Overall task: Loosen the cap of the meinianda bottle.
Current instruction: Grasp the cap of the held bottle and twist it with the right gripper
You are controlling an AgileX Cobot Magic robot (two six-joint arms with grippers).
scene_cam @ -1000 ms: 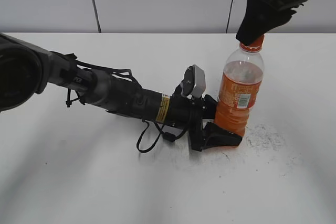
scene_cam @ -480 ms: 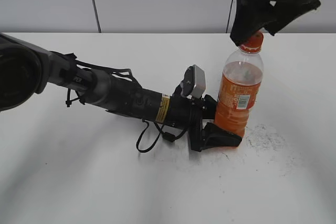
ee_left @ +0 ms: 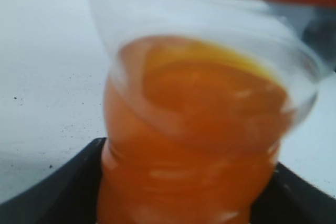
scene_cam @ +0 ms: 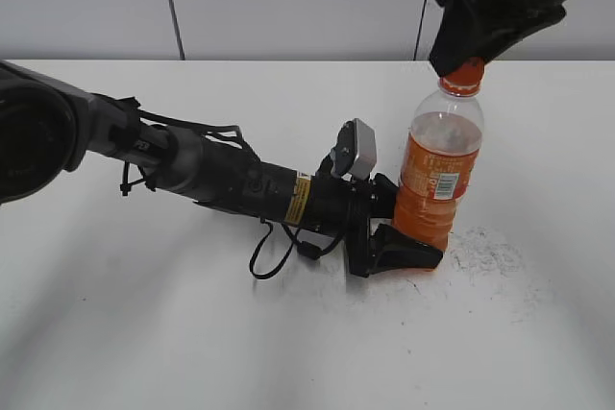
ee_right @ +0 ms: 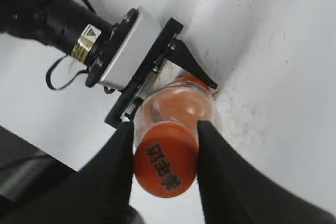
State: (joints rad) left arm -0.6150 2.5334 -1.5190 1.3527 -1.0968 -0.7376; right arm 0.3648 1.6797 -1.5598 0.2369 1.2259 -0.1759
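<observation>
The meinianda bottle (scene_cam: 440, 165) stands upright on the white table, clear plastic with orange drink and an orange label. It fills the left wrist view (ee_left: 194, 145). My left gripper (scene_cam: 399, 237) is shut on the bottle's ridged lower body; its black fingers show on both sides of the bottle in the left wrist view (ee_left: 189, 203). The orange cap (ee_right: 167, 165), with dark characters on top, sits on the neck. My right gripper (ee_right: 164, 150) comes from above and is shut on the cap, one black finger on each side. In the exterior view (scene_cam: 459, 57) it hides only the top of the cap (scene_cam: 467, 74).
The left arm (scene_cam: 221, 180) lies low across the table from the left, with its wrist camera (scene_cam: 354, 151) and a loose black cable (scene_cam: 274, 256). Dark specks mark the table (scene_cam: 490, 252) beside the bottle. A grey panelled wall stands behind.
My right gripper has turned about the cap between the frames, its black body shifting above the bottle. The bottle and the left arm have not moved.
</observation>
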